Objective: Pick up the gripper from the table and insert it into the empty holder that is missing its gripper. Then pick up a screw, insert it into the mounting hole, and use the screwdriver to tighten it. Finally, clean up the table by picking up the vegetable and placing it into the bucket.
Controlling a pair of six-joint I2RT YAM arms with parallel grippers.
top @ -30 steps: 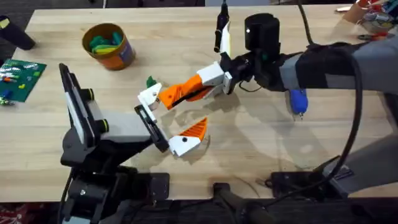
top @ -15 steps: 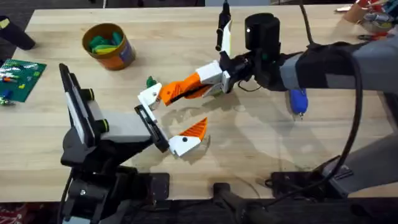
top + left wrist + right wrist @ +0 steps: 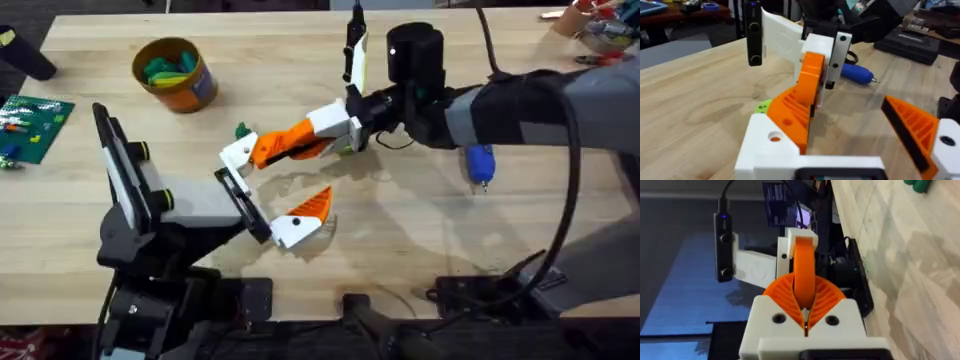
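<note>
Since a second ago your right gripper, clamped on the rigid, light orange gripper, has nudged it toward the holder; keep gripping its orange part.

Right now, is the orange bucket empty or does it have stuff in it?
Not empty. The bucket stands upright and green and teal pieces show inside its rim.

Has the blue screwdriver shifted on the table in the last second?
No. The screwdriver lies at the same spot on the table, beside the right arm.
</note>
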